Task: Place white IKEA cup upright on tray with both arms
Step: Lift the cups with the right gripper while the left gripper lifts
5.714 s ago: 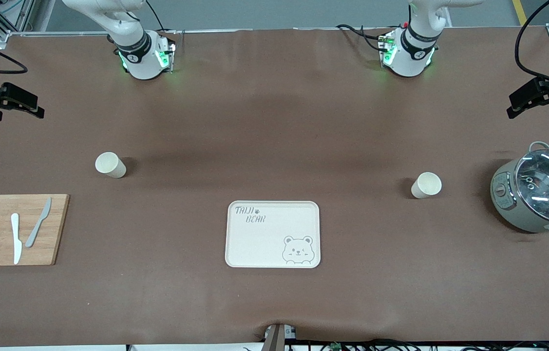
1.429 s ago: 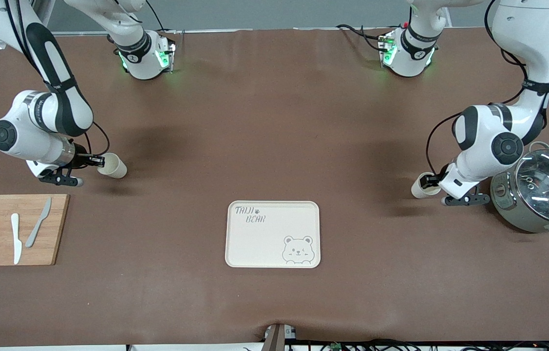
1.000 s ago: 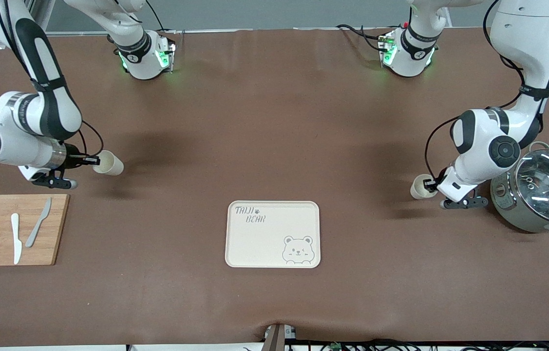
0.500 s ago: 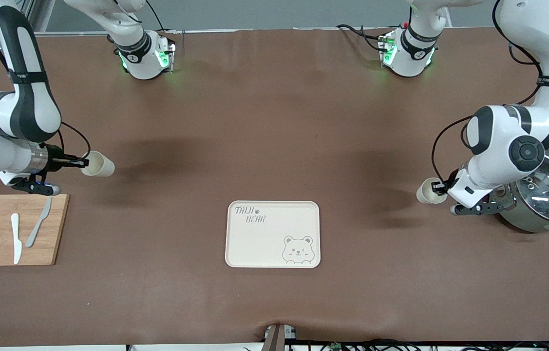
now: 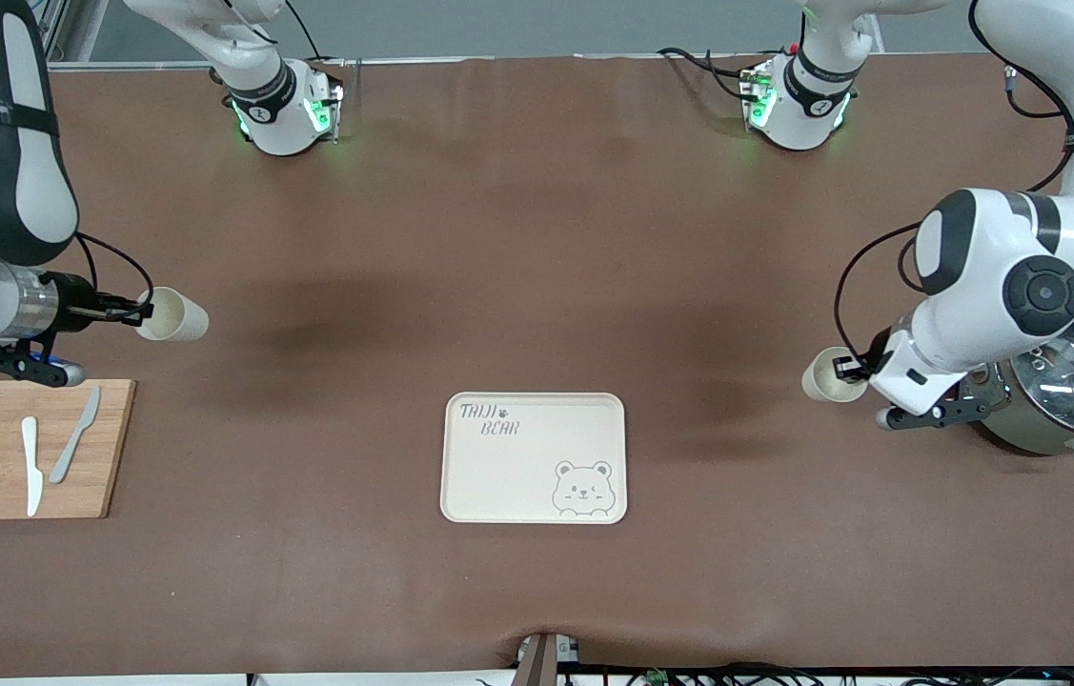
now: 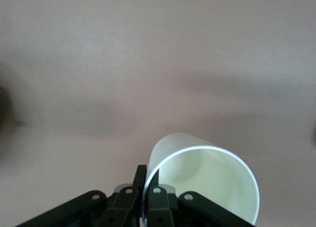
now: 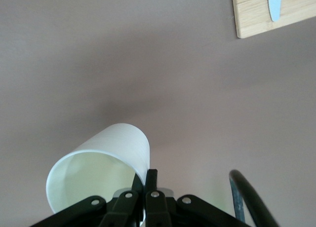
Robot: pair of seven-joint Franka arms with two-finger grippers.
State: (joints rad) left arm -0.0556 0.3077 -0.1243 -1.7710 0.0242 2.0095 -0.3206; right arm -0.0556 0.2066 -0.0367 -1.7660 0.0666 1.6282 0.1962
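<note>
Two white cups are in view, each held roughly upright by its rim. My right gripper (image 5: 144, 310) is shut on one cup (image 5: 174, 315), with one finger inside the rim, above the table near the cutting board. The right wrist view shows this cup (image 7: 98, 158) in the right gripper (image 7: 144, 177). My left gripper (image 5: 846, 368) is shut on the other cup (image 5: 822, 375) above the table beside the pot. The left wrist view shows that cup (image 6: 207, 175) in the left gripper (image 6: 148, 175). The cream tray (image 5: 508, 476) lies flat between them, nearer the front camera, with nothing on it.
A bamboo cutting board (image 5: 3, 410) with lemon slices and two knives lies at the right arm's end; its corner shows in the right wrist view (image 7: 256, 12). A grey pot with a glass lid (image 5: 1065, 376) stands at the left arm's end, close to the left arm.
Both arms came in, shut on the cups' rims and lifted them off the table. The right arm's cup moved toward its end of the table; the left arm's cup moved slightly nearer the camera.
</note>
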